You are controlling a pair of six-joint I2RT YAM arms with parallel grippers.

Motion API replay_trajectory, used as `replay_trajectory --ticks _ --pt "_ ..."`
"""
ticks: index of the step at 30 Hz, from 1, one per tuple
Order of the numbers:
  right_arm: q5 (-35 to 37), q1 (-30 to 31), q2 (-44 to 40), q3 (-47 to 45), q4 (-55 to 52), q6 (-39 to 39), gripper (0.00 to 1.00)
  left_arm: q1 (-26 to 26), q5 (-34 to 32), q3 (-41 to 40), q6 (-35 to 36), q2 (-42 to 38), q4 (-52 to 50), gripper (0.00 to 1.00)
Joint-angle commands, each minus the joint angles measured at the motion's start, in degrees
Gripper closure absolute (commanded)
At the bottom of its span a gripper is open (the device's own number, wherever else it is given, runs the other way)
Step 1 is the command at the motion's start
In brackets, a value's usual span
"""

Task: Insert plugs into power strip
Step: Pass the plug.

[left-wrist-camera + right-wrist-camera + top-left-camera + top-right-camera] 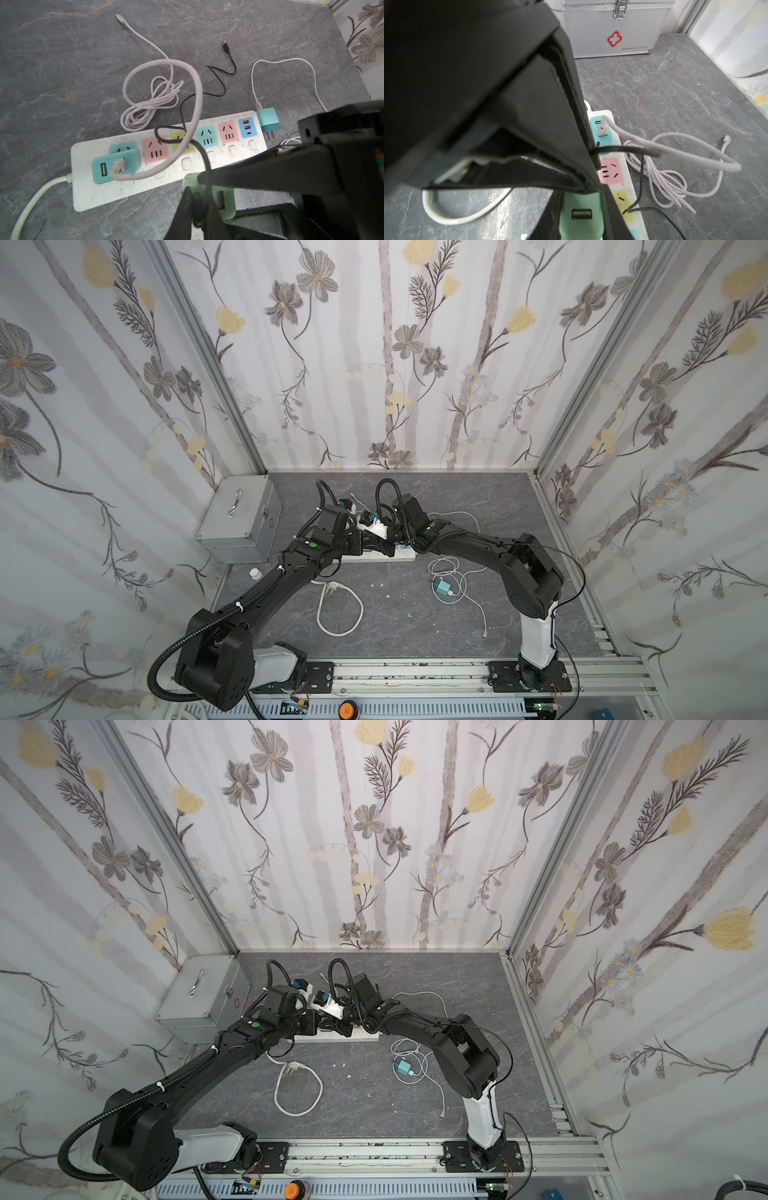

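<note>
Your R pincer (581, 209) grips the mint-green cube plug (580, 200) beside the long white power strip (93, 197) on dark grey marbled tabletop (415, 614); L pincer (197, 203) pinched tight on its thin black cable (623, 148). Floral-papered walls (374, 344) surround.

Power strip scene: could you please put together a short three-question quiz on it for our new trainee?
1. True or false: the teal adapter is plugged into the power strip at the end where its thick white cord comes out.
2. Short answer: what does the right gripper hold between its fingers?
3. Pick one: the left gripper is shut on A) the thick white cord, B) the black cable, C) nothing at all.
Key: 1 true; 2 the mint green adapter; 3 B.
</note>
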Motion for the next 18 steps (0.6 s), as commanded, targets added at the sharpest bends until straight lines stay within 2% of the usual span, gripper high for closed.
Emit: replay_trajectory --ticks 1,7,8,10,12,18 --pt "-4.1 0.7 0.2 1.6 7.4 -0.5 0.99 -0.9 6.3 0.5 0.6 0.8 0.1 0.9" --pt "-3.5 0.7 0.4 2.4 5.2 -2.1 0.97 -0.9 5.4 -0.2 0.5 0.2 1.3 1.0" --pt "-3.2 0.6 0.3 2.6 4.4 -2.6 0.92 -0.9 4.7 -0.3 0.5 -0.1 1.4 1.0" --pt "-1.7 0.5 0.4 3.0 3.4 -2.9 0.7 -0.9 3.3 -0.6 0.7 -0.3 1.7 1.0" --pt "0.3 0.3 0.4 3.2 2.9 -3.0 0.56 -0.9 1.2 -1.0 1.2 -0.1 1.8 1.0" --pt "3.0 -2.3 -2.5 -0.2 4.6 -2.5 0.39 -0.9 -2.0 -2.1 2.6 3.0 4.9 1.0"
